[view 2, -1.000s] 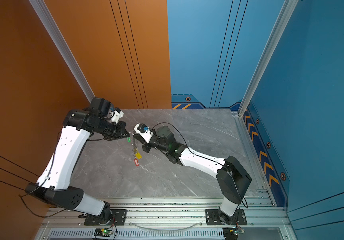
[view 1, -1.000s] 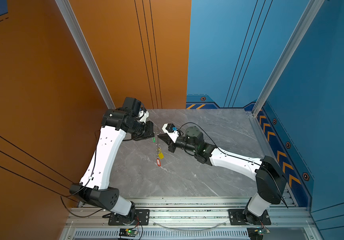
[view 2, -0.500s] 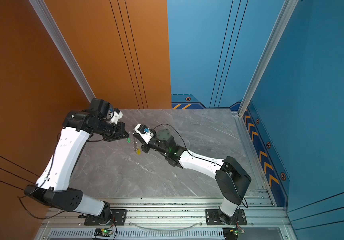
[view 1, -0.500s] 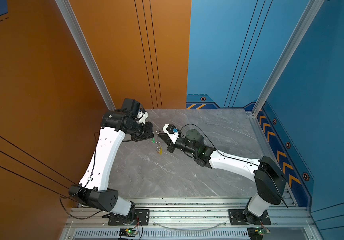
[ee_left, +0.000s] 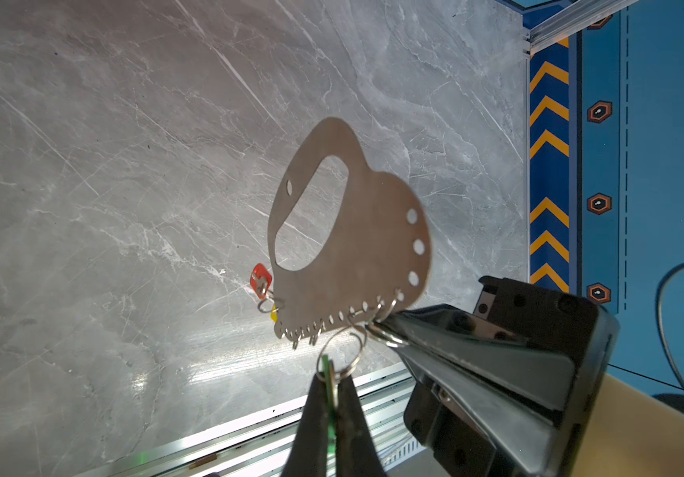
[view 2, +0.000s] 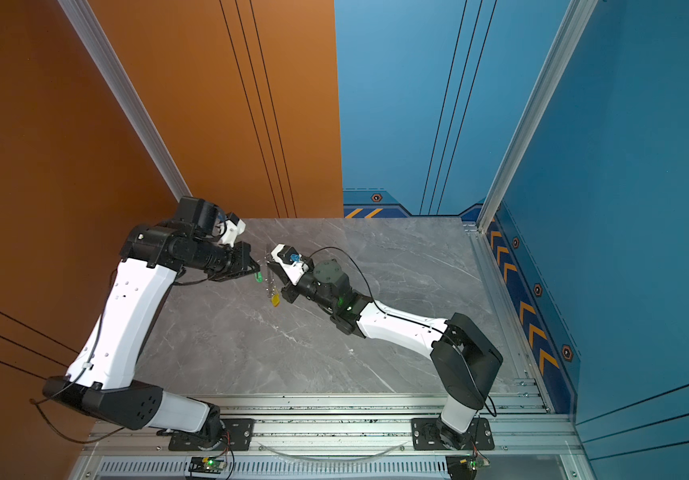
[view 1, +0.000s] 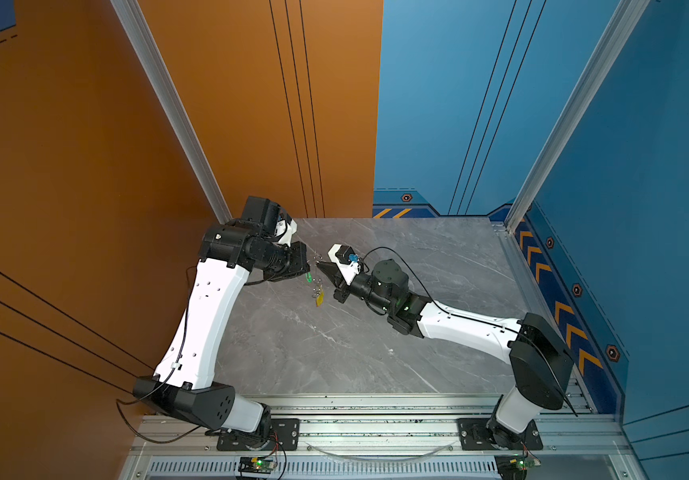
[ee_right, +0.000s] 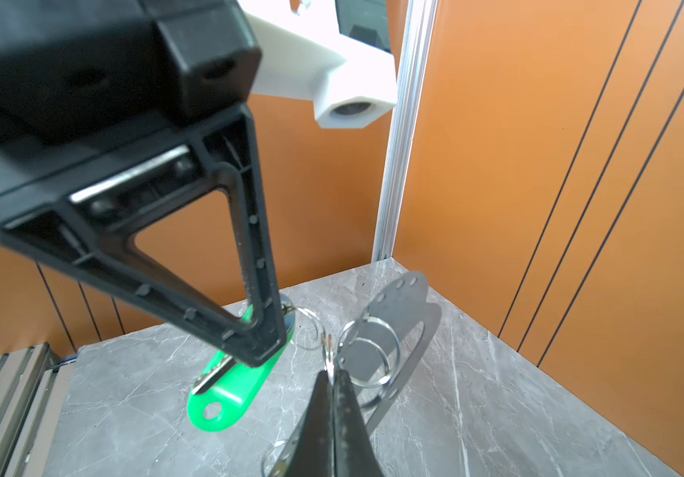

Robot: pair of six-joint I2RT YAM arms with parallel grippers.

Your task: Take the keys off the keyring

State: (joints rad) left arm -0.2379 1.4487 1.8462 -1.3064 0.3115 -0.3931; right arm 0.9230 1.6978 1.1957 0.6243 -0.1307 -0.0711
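Keyring (ee_left: 367, 256) hides most of yellow tag (ee_left: 274, 315).

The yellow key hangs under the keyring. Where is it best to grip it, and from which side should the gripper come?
Probably the plastic tag of the yellow key, jaws across its flat faces, coming from below. It dangles free under the keyring, while its metal loop sits among the crowded small rings on the plate's edge, too thin to pinch surely.
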